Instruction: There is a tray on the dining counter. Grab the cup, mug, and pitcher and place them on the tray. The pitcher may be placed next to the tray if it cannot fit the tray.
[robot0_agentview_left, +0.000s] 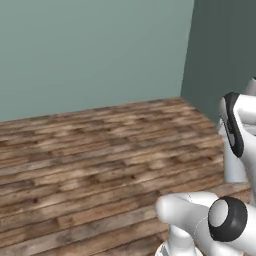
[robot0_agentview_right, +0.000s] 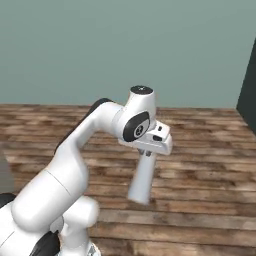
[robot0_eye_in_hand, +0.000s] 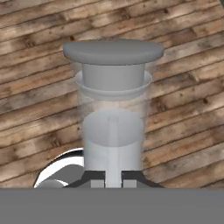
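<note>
Pitcher in my claw is what this step is about, and the step, as I judge it, is carrying it across to the tray. Around me is wooden floor, running far back to a grey-green wall, with a darker panel at the far right. No counter is near, so I reckon the base has ground to cover before any placing.

My arm is folded up and forward from the base, with the pitcher hanging below the hand in the right base view, tilted a little, its bottom nearer the base than its top. In the hand view it stands straight out from my gripper, the wide base farthest from me, the fingers clamped tight on its near end.

To do this well I would keep the squeeze firm and the wrist quiet during the drive; a tall slim glass held at one end will want to swing. Slow turns, no jerks. On arrival, I would lower it upright, and set it beside the tray if room is short.
</note>
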